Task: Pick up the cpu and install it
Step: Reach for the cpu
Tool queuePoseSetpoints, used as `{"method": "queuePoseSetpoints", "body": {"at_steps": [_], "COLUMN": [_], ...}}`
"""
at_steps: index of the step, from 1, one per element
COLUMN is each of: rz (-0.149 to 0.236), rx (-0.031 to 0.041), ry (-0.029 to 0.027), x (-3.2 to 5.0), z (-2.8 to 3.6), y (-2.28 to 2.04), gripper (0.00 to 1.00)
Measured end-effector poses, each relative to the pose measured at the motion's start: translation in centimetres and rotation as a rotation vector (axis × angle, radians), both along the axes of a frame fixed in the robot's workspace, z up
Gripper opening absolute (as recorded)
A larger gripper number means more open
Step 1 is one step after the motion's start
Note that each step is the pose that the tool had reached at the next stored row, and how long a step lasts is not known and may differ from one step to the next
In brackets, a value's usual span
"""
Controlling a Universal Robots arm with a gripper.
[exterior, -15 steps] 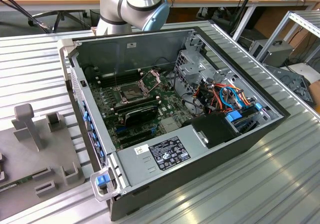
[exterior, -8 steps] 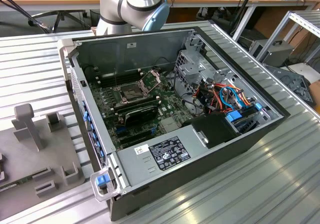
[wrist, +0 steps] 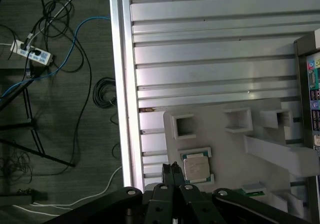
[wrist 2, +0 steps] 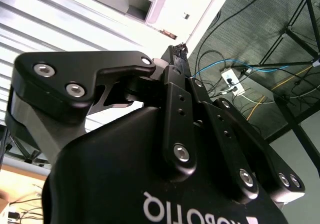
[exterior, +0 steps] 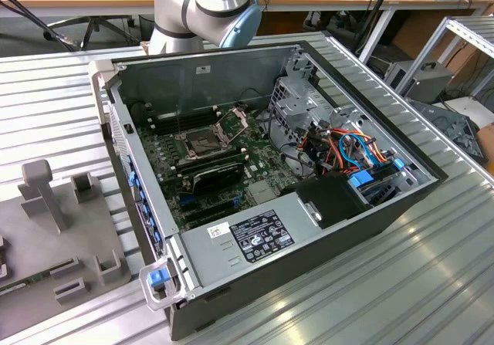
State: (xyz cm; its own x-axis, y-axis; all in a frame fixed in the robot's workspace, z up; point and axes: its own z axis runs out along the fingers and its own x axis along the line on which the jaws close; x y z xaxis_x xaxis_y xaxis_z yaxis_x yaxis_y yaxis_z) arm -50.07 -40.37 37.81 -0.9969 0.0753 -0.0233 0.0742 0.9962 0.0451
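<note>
A ribbed aluminium desk [wrist: 210, 48] is carrying the work, with a cable-strewn floor [wrist: 55, 134] lying beyond its long edge. Near that edge a pale grey fixture plate [wrist: 235, 149] is sitting on the desk. The cpu [wrist: 196, 167] is resting flat in a shallow square holder on it, silver face up, not yet lifted. In the first wrist view the gripper [wrist: 172, 169] is hovering over the plate with its fingers [wrist: 167, 174] pressed together and gripping nothing. Their tips are showing just beside the cpu, on the side toward the desk's edge, not astride it. Being square, the chip is offering no long axis to favour, so the relation that matters appears to be this sideways offset. In the exterior view the open computer case [exterior: 185, 79] is occupying the middle of the desk. Its green motherboard [exterior: 255, 171] is showing a socket [exterior: 202, 139] whose metal frame appears raised, well apart from the plate.
</note>
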Motion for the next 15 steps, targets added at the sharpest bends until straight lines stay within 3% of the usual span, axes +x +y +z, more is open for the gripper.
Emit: {"method": "queuePoseSetpoints", "body": {"at_steps": [15], "rz": [0.0], "rx": [0.0], "ry": [-0.0001], "x": [0.15], "z": [-0.27], "y": [0.0], "gripper": [0.11]}}
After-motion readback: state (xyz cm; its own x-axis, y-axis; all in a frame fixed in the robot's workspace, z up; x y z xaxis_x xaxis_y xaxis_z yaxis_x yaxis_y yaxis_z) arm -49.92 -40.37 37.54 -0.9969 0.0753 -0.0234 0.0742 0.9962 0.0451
